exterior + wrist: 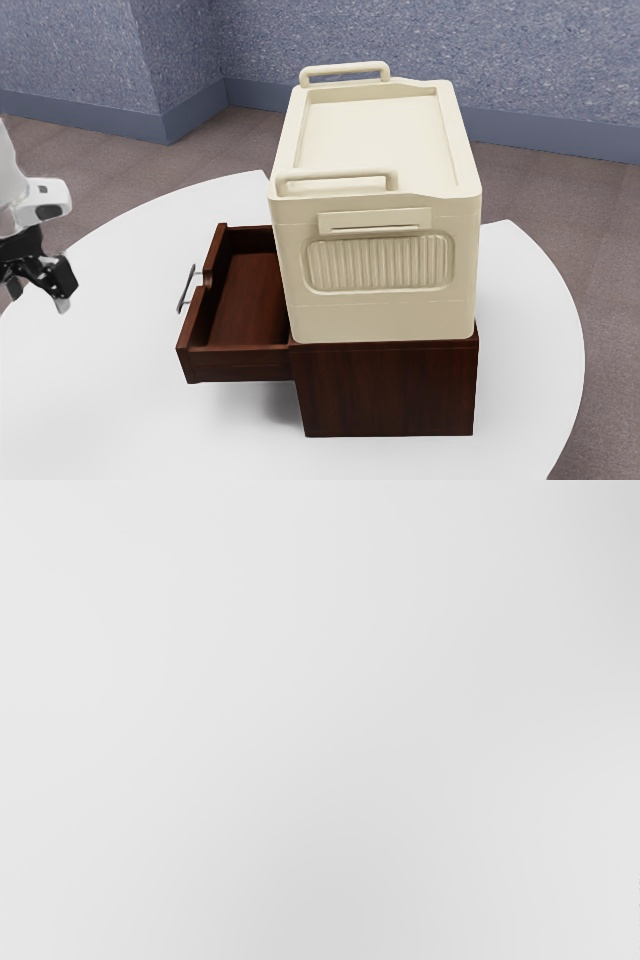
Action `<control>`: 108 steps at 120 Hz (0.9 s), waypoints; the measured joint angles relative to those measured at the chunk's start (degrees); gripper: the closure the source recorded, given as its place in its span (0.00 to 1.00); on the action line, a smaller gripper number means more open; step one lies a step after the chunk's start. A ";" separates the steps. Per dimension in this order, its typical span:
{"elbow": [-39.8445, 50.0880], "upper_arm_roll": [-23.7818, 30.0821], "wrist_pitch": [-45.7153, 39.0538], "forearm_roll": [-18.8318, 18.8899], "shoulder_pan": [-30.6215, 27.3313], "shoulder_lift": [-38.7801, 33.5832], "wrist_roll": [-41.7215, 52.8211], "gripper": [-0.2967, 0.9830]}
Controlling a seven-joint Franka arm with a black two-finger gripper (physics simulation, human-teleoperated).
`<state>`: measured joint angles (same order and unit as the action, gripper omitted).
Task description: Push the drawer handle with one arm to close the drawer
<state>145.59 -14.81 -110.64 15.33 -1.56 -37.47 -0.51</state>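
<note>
The silver handle (187, 288) is fixed to the front of the brown drawer (238, 364), which is pulled out. White table (120, 350) is seen between handle and gripper (38, 298). The gripper is spread open, with nothing held. The brown cabinet (390, 390) is topped by a cream box (380, 315).

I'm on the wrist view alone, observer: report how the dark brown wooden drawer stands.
Observer: The dark brown wooden drawer is pulled out of its dark brown wooden cabinet.
Operator: Tell me where my black two-finger gripper is relative to its handle.
Observer: Off toward the exterior view's left, apart from the thin, grey metal handle.
Operator: Name what sits on the cabinet.
Observer: A cream-coloured box with a ribbed front panel.
</note>
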 joint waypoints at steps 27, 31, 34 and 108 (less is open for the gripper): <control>1.48 -5.12 -12.59 1.43 3.52 6.13 7.34 0.25; 1.56 -7.30 -14.27 2.04 5.92 6.33 9.92 0.25; 1.59 -8.95 -15.36 2.75 7.58 6.63 11.69 0.25; -0.61 -26.47 -23.40 -0.34 28.57 12.54 64.15 0.25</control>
<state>144.98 -41.28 -134.04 14.98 27.01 -24.93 63.64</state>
